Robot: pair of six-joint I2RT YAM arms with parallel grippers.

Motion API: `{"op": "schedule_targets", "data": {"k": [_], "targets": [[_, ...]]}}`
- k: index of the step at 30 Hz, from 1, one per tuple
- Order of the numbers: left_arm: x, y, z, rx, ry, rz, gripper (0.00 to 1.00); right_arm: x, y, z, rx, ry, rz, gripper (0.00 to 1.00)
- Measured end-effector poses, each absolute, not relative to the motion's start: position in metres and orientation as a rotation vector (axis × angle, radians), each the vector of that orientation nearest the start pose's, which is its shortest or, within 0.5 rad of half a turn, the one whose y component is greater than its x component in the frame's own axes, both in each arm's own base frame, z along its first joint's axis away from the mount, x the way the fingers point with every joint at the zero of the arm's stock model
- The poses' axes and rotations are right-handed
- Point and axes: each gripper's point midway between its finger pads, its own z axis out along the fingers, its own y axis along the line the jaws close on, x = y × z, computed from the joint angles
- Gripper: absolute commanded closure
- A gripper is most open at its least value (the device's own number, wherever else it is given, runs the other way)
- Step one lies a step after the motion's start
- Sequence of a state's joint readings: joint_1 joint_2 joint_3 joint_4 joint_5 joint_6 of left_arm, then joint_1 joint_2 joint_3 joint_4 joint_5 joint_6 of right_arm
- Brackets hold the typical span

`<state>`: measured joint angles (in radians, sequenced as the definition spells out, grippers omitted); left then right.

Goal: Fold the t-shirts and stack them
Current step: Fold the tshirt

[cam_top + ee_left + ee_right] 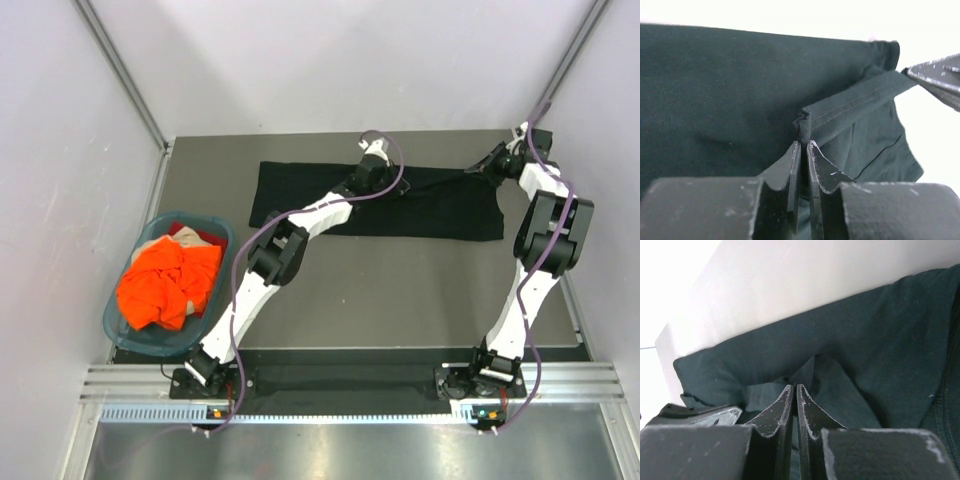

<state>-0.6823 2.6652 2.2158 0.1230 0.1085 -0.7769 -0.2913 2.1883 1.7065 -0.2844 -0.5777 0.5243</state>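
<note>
Pinching black t-shirt (pixel 300 195) edge: left fingers (pixel 790 167), right fingers (pixel 781 409).

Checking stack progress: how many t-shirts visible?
2. Black t-shirt spread on the table, far side; orange t-shirt crumpled in the teal basket, left. Tan cloth beneath may be another.

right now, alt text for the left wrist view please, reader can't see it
The left gripper is shut on a hemmed edge of the black t-shirt, seen close up from just behind it. The hem runs taut up to the right, where it meets the tip of the right gripper against a bright white background.
</note>
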Motion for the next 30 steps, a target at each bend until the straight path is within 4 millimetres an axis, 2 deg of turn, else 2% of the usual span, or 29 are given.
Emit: {"op": "schedule_targets", "data": {"k": [17, 24, 30], "targets": [[0.512, -0.498, 0.099, 0.232, 2.024, -0.89, 0.83, 0.543, -0.049, 0.086, 0.658, 2.253, 0.799, 0.94], [0.49, -0.507, 0.11, 0.334, 2.015, -0.861, 0.83, 0.54, -0.068, 0.085, 0.694, 2.24, 0.78, 0.94], [0.465, -0.513, 0.1, 0.417, 2.046, -0.833, 0.83, 0.529, -0.076, 0.081, 0.714, 2.253, 0.769, 0.93]]}}
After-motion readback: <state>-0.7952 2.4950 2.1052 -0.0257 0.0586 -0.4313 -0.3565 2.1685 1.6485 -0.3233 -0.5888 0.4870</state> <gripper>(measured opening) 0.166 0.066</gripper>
